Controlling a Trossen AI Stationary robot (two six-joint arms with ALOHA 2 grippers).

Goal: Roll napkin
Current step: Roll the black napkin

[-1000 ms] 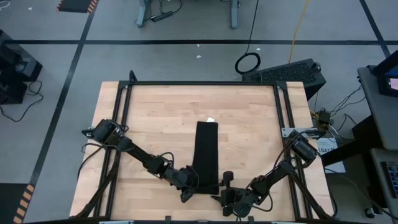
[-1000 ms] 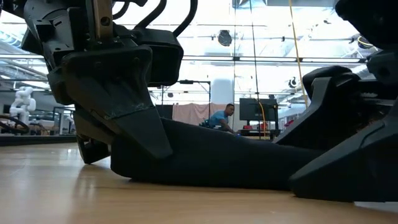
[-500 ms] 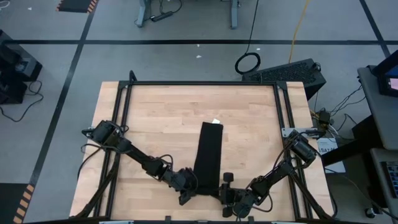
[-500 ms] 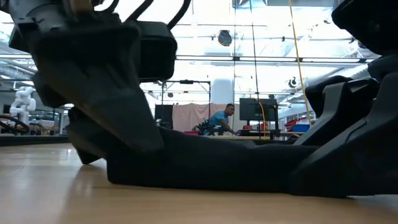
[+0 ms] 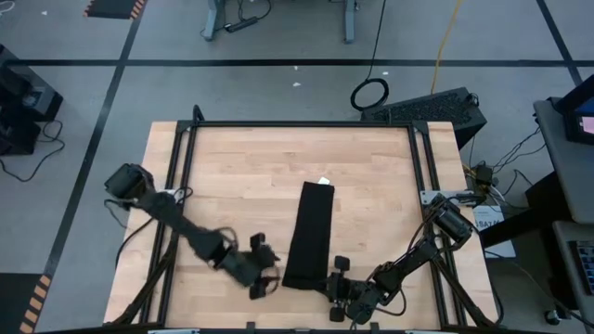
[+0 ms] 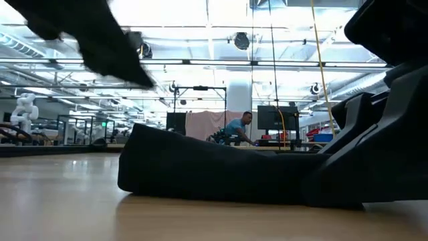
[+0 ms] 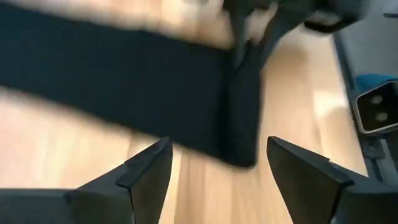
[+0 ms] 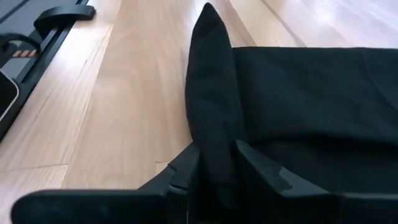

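Observation:
The black napkin (image 5: pixel 309 232) lies folded into a long narrow strip on the wooden table (image 5: pixel 232 176). It runs from far to near, with its white tag (image 5: pixel 323 180) at the far end. My right gripper (image 5: pixel 327 281) is shut on the strip's near end. My left gripper (image 5: pixel 267 269) hangs open above the table, a little to the left of the near end, touching nothing. In the left wrist view its fingers (image 7: pixel 149 171) are spread, with the napkin (image 7: pixel 124 87) beyond them. In the low view the near end (image 6: pixel 200 167) rests as a low mound on the wood. My right gripper pinches a raised fold (image 8: pixel 213 140) at the napkin's near end between its two fingers (image 8: pixel 186 171). The fingers come slanting down from the table's near right. The fold stands up as a ridge, and the cloth beside it (image 8: pixel 311 93) lies flat on the table.
A black metal frame (image 5: pixel 297 124) runs along the table's far and side edges. There is bare wood to the left, right and far side of the strip. Beyond the far right corner stands a dark box (image 5: pixel 436 109) with cables.
My left gripper has opened and let go of the napkin's near end. It has risen, rolled, and drawn back toward the table's left edge. The strip now lies slightly askew, with its far end shifted to the right. My right arm has stayed in place.

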